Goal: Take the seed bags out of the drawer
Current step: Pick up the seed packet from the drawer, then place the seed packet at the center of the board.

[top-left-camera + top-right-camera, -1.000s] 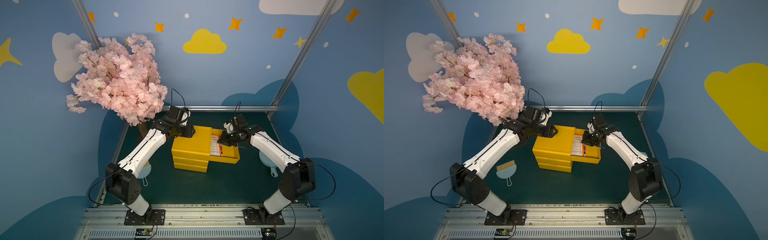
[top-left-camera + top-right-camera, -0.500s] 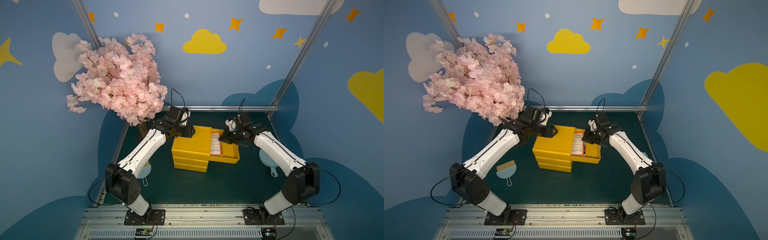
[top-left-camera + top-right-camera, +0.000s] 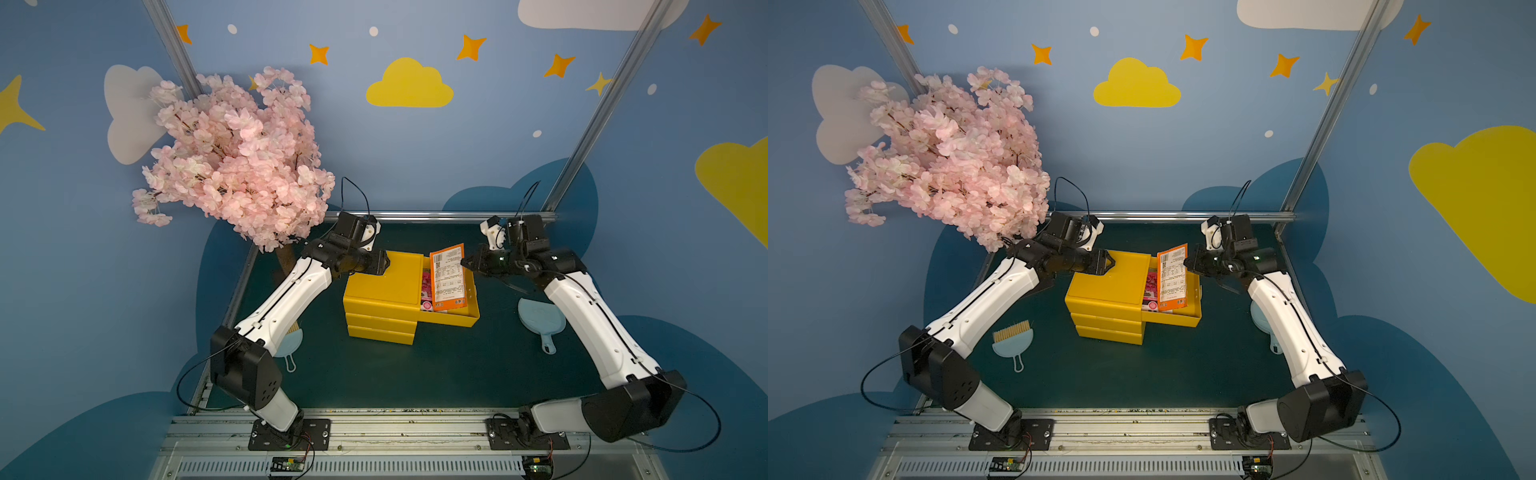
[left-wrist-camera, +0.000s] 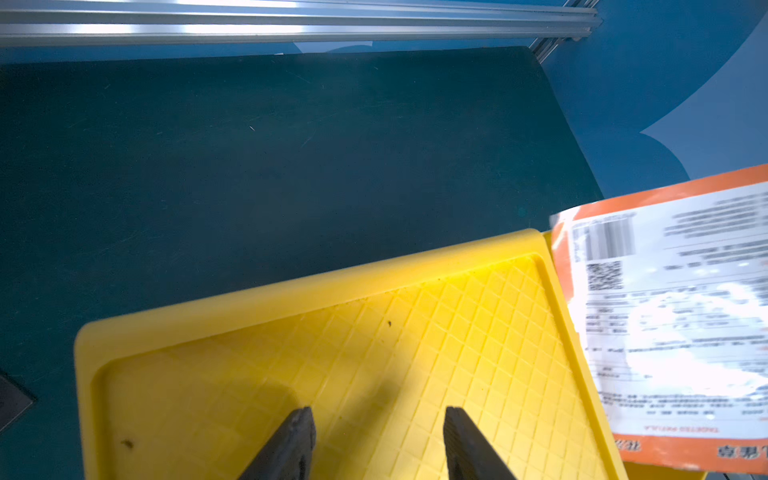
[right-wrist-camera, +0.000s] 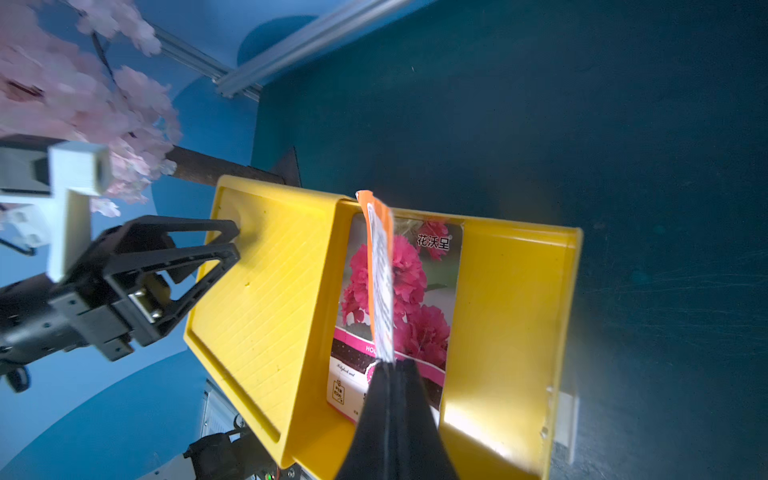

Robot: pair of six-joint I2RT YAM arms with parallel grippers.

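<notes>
Centrally on the dark green table point(image 3: 457, 374) we see a yellow cabinet point(image 3: 380, 286) whose two lower drawers point(image 3: 380, 328) are pushed in, while the top drawer point(image 3: 453, 318) is pulled out toward the robot's right. That drawer holds the pink seed bag point(image 3: 427, 286), lying flat on its floor close to the cabinet, picture side up, with its long axis across the drawer's width. Above it the orange seed bag point(image 3: 448, 276) is raised and tilted, its far end higher, its long axis running from the back of the scene toward the front, and its printed back with the barcode facing up in both top views point(image 3: 1173, 276). Whether its low end touches the drawer we cannot tell. The right gripper point(image 3: 467, 262) has its jaws pressed together on that bag's right edge near the high end. The left gripper point(image 3: 384, 264) rests over the cabinet's top with its jaws spread and nothing between them. Only the right wrist view shows the pink bag's flowers point(image 5: 415, 291) plainly, with the orange bag seen edge-on, plus the drawer's small white handle point(image 5: 565, 419). The left wrist view shows the gridded cabinet top under the parted fingers point(image 4: 297, 432).
</notes>
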